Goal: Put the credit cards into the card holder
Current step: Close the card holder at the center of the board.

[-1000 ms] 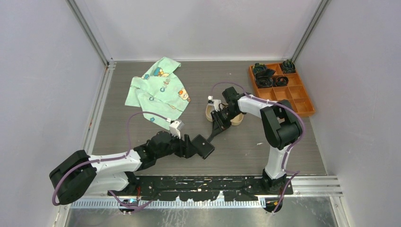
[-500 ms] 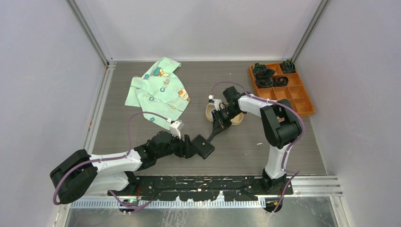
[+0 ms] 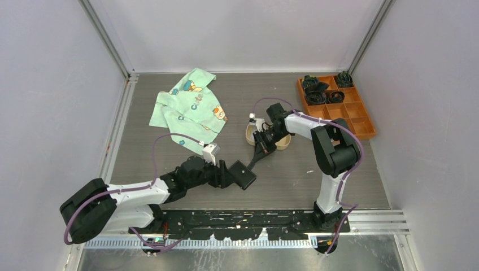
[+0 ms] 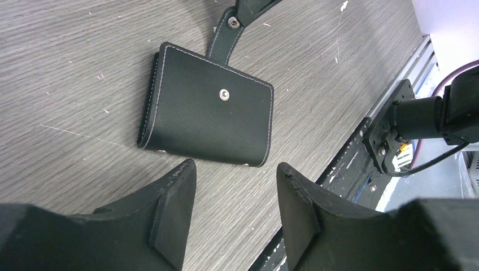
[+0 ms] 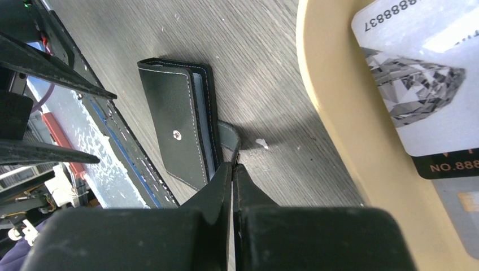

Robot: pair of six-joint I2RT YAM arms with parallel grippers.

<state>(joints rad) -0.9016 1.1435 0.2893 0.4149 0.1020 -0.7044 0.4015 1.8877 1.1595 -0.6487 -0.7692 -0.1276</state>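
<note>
Black card holder [image 5: 179,132] has its tab [image 5: 229,141] clamped by the right pincer [image 5: 233,167].

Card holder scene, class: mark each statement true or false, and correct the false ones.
1. The card holder lies folded on the table with its snap tab unfastened. True.
2. The right gripper is shut on the snap tab. True.
3. The left gripper is clamped on the card holder. False: it is open, with its fingers just short of the holder and not touching it.
4. The beige tray is empty. False: credit cards lie in it.
5. The green cloth covers the orange tray. False: they lie well apart, the cloth far left and the tray far right.
</note>
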